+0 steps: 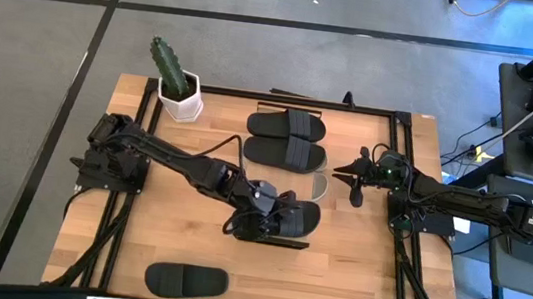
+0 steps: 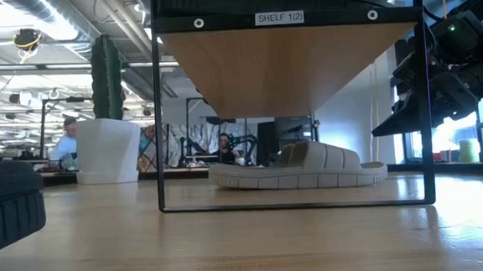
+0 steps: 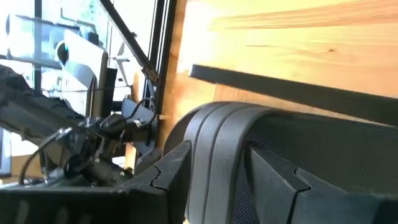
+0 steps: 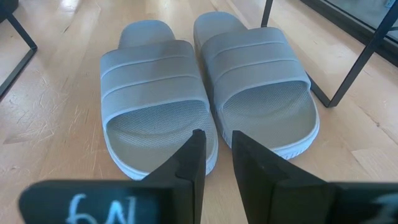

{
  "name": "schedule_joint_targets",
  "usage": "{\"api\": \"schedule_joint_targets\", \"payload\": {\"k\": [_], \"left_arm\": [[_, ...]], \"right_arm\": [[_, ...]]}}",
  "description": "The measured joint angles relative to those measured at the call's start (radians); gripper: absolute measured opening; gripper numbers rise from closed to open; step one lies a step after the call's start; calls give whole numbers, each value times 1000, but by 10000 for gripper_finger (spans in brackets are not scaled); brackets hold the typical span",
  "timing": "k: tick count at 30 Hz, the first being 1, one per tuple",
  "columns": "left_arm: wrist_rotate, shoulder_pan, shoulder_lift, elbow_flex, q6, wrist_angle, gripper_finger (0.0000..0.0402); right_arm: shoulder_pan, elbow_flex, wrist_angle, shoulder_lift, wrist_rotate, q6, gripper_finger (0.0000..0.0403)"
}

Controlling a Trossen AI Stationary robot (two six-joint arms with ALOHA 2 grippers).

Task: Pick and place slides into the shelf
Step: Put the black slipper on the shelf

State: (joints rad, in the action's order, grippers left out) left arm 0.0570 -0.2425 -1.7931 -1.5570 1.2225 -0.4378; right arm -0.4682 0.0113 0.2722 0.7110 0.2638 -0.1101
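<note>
My left gripper [image 1: 261, 219] is shut on a black slide [image 1: 294, 218] over the near part of the shelf [image 2: 288, 74]. Two more black slides [image 1: 288, 140] lie side by side on the shelf top's far part. Two beige slides [image 4: 205, 93] rest on their soles on the table under the shelf [image 2: 298, 167]; one tip [image 1: 320, 186] peeks out at the right. A last black slide [image 1: 186, 281] lies on the table by the near edge. My right gripper [image 4: 217, 140] hovers right of the shelf, narrowly open and pointing at the beige pair. My left gripper holds the black slide by its ribbed strap [image 3: 214, 149]. One finger [image 3: 171, 177] is outside the strap and the other [image 3: 273, 174] is over the footbed. It comes slanting from the table's left. Whether the sole rests on the shelf top, I cannot tell.
A cactus in a white pot [image 1: 178, 89] stands at the table's far left corner. The shelf's thin dark legs [image 4: 348, 68] flank the beige pair. Bare wood lies between the shelf and the near edge. People sit in the room behind [image 2: 65, 142].
</note>
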Motion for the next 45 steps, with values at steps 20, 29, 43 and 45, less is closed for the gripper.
{"api": "schedule_joint_targets", "payload": {"k": [20,29,43,45], "left_arm": [[155,-105,146,-2,-495,-234,140],[227,-194,229,-2,-1065,-323,140],[405,-345,252,0,-1733,-481,140],[414,-353,250,-1,-1826,-522,140]], "right_arm": [[0,0,2,0,0,1,80],[0,0,42,0,-8,-29,80],[0,0,314,0,-19,-105,80],[0,0,339,0,-19,-105,80]]}}
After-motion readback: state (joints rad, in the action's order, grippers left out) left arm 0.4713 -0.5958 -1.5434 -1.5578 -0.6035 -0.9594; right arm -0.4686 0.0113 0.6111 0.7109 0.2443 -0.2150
